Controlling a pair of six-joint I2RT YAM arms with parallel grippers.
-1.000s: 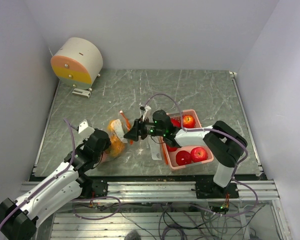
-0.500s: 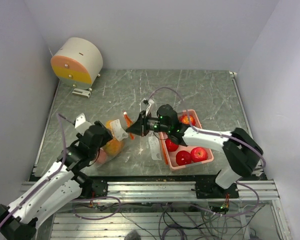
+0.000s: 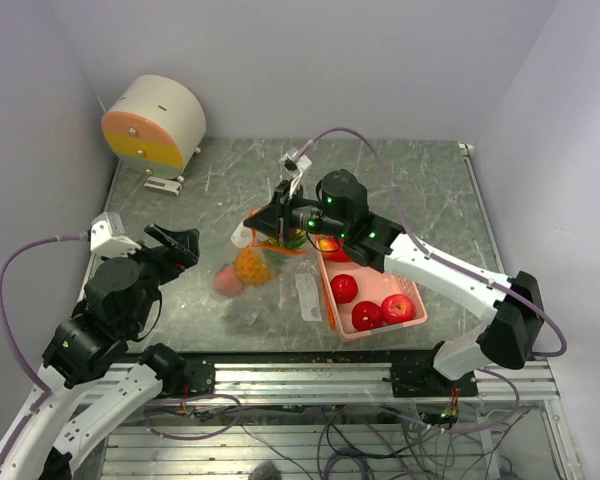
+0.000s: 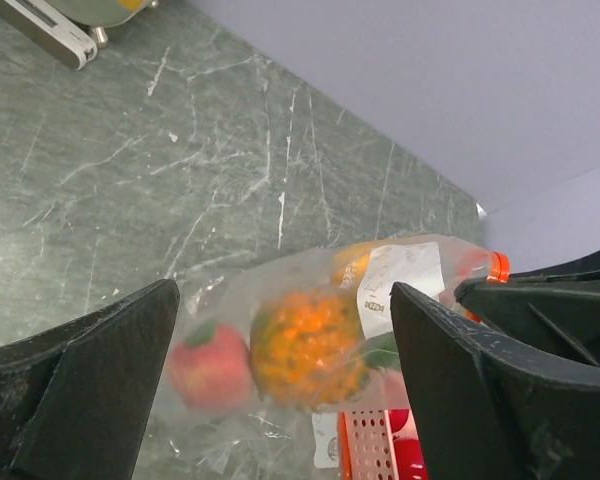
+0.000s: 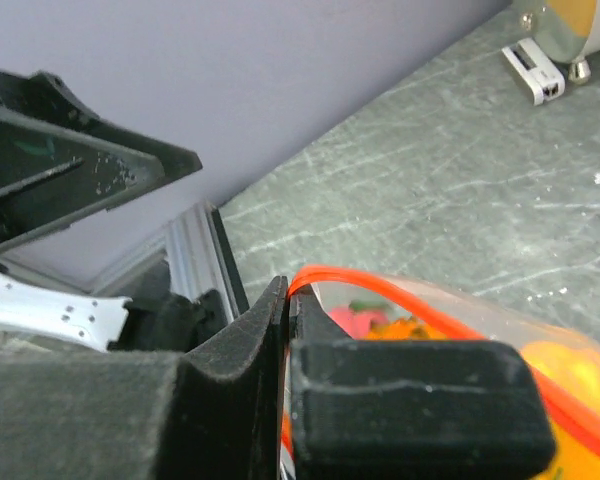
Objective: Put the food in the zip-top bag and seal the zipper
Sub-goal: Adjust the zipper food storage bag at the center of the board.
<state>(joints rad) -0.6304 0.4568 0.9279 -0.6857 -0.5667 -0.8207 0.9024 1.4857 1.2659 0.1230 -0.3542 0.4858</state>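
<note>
The clear zip-top bag (image 3: 248, 262) hangs above the table from its orange zipper (image 5: 380, 285). My right gripper (image 3: 268, 226) (image 5: 288, 292) is shut on that zipper's end. Inside the bag are a bumpy orange fruit (image 3: 251, 266) (image 4: 305, 345), a pink peach (image 3: 228, 282) (image 4: 210, 365) and a yellow piece (image 4: 353, 262). My left gripper (image 3: 172, 243) (image 4: 283, 300) stands wide open, left of the bag and apart from it, holding nothing. Red apples (image 3: 367, 316) lie in the pink basket (image 3: 375, 333).
A round white and orange drum (image 3: 155, 120) stands at the back left corner. The pink basket sits right of the bag, with a white label strip (image 3: 307, 297) lying on the table beside it. Grey walls close in both sides.
My left gripper opened, let go of the bag and drew back to the left. My right gripper shut on the zipper and lifted the bag up and toward the back.
</note>
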